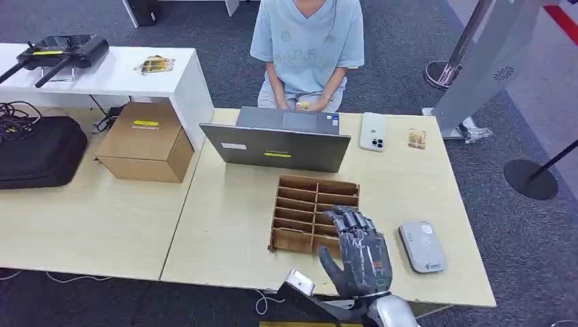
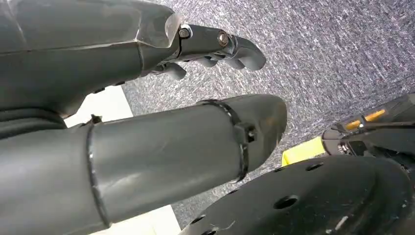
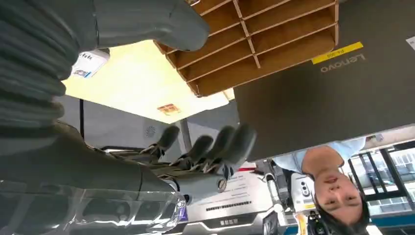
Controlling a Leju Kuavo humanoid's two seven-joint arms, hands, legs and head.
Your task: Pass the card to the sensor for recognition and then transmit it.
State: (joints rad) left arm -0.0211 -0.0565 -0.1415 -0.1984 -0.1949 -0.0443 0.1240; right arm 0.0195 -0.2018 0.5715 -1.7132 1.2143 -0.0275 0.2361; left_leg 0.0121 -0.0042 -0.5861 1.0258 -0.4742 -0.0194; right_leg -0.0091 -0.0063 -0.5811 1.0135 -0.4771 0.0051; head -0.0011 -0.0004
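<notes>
A small card [image 1: 416, 139] lies flat on the far right of the light wood table [image 1: 225, 231], beside a white phone [image 1: 373, 131]. The grey-white sensor [image 1: 422, 246] sits near the front right edge. My right hand [image 1: 358, 252] hovers over the near right corner of a wooden slotted organizer [image 1: 317, 184], just left of the sensor, fingers spread and holding nothing. From the right wrist view, its fingers [image 3: 215, 147] stretch out over the organizer [image 3: 254, 44], with the card [image 3: 168, 108] and the sensor [image 3: 90, 62] beyond. My left hand [image 2: 147, 122] hangs over grey carpet, holding nothing.
An open grey laptop [image 1: 279, 139] stands behind the organizer, and a person [image 1: 308, 48] sits across the table. A cardboard box [image 1: 145, 139] and a black bag [image 1: 37, 150] lie on the left table. A stanchion base [image 1: 531, 178] stands on the floor at right.
</notes>
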